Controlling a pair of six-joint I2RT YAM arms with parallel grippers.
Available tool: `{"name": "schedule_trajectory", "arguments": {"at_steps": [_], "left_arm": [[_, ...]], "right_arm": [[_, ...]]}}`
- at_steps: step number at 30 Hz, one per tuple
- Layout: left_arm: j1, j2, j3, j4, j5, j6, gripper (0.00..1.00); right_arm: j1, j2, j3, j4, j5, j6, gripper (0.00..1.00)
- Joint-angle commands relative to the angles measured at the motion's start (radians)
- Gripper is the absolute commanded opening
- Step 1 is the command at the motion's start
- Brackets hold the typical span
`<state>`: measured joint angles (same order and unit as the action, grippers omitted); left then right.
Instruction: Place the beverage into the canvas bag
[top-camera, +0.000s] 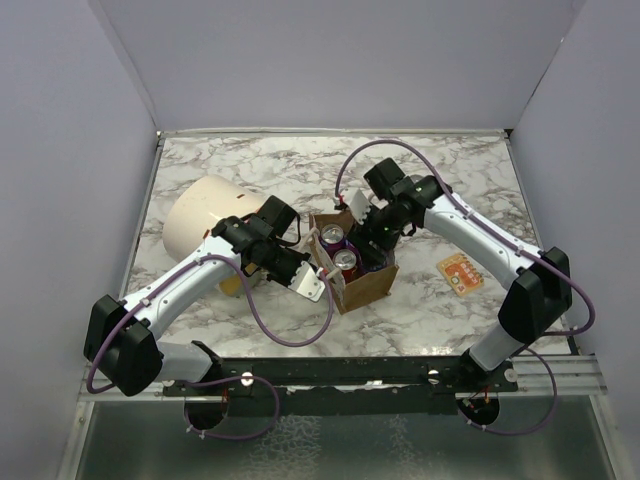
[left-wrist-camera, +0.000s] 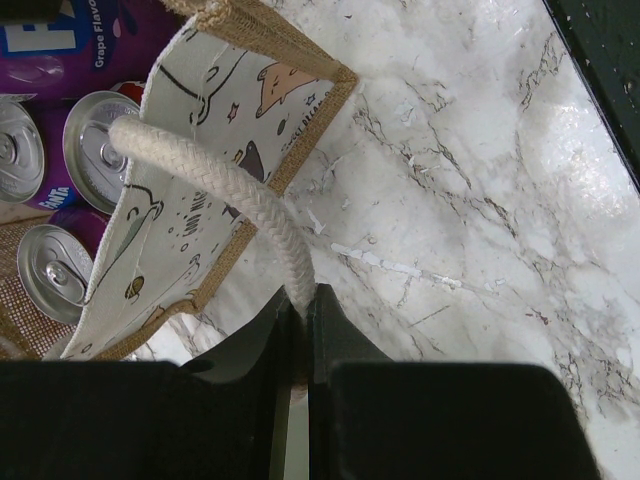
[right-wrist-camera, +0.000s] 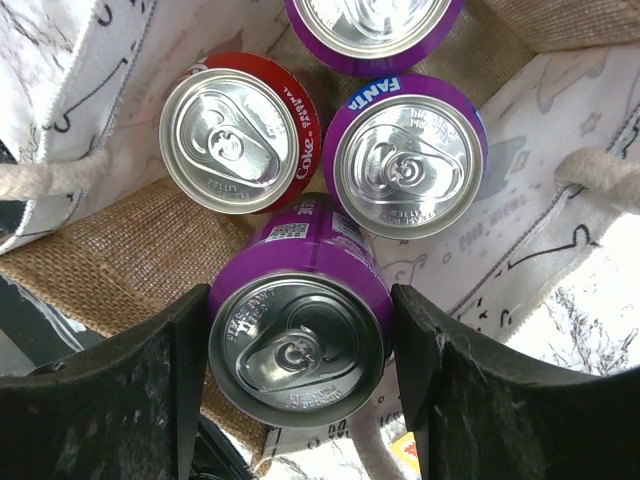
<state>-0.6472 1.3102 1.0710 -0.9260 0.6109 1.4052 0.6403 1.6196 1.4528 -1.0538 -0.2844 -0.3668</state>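
A marble-patterned table (top-camera: 440, 170) is seen under everything, with the canvas bag (top-camera: 365, 288) set near its middle. A large cream cylinder (top-camera: 200, 225) is laid on its side to the left of the bag, well clear of it. The bag itself is held open, its brown burlap lining and its printed cream wall both being shown from the wrist views.

The left gripper (left-wrist-camera: 300, 340) is placed at the bag's left side, just outside the wall. Its jaws are clenched on the rope handle (left-wrist-camera: 230, 190), which is drawn out from the printed wall and pinched between the two dark fingers.

The right gripper (right-wrist-camera: 300, 330) is positioned over the bag's opening from the far right side. Its jaws are closed around the grape can (right-wrist-camera: 300, 250), which is kept upright, pull-tab up, between the two pads. This can is located at the bag's mouth, beside the burlap wall; whether it is resting on the bottom cannot be told.

Three more cans are stood upright inside the bag beyond it: a red Coke can (right-wrist-camera: 232, 140), a purple Fanta can (right-wrist-camera: 405, 165) just beside that one, and a third purple can (right-wrist-camera: 372, 25) farther in, cut off by the frame edge.

An orange packet (top-camera: 460, 273) is laid flat on the marble to the right of the bag, apart from it.
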Motion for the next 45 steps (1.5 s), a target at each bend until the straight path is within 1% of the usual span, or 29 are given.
{"name": "schedule_trajectory", "arguments": {"at_steps": [1, 7, 13, 28, 39, 45], "left_arm": [[-0.002, -0.001, -0.002, -0.015, 0.016, 0.016, 0.00], [-0.001, 0.001, -0.002, -0.016, 0.015, 0.017, 0.00], [-0.002, 0.002, -0.002, -0.016, 0.016, 0.018, 0.00], [-0.002, -0.002, -0.001, -0.020, 0.023, 0.020, 0.00], [-0.002, -0.010, -0.001, -0.022, 0.023, 0.022, 0.00], [-0.002, -0.011, -0.003, -0.021, 0.023, 0.021, 0.00]], "right_arm": [[0.006, -0.024, -0.032, 0.043, 0.022, 0.012, 0.04], [0.007, -0.037, -0.081, 0.072, 0.000, -0.009, 0.05], [0.006, -0.064, -0.138, 0.148, 0.009, -0.020, 0.05], [0.006, -0.069, -0.211, 0.181, -0.015, -0.055, 0.15], [0.008, -0.063, -0.252, 0.214, -0.035, -0.084, 0.30], [0.010, -0.053, -0.272, 0.228, -0.033, -0.091, 0.36]]}}
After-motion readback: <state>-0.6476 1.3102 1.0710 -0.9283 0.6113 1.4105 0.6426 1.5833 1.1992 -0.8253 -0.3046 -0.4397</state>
